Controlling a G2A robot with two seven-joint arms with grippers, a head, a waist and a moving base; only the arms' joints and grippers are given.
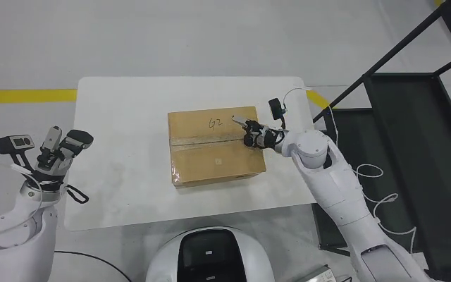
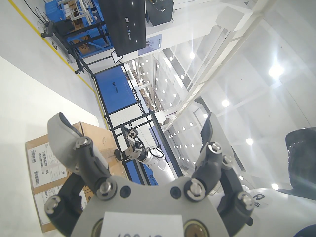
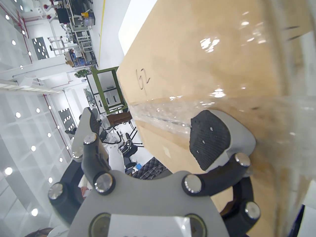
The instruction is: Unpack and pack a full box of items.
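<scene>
While the left gripper [image 1: 65, 141] gapes empty at 9 o'clock, the right gripper [image 1: 246, 129], open and empty, sits at 3 o'clock on the box [image 1: 211, 151]

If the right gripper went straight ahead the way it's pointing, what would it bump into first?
Probably the cardboard box. The right gripper, open, sits at the box's edge aimed across its taped top; depth is hard to judge.
</scene>
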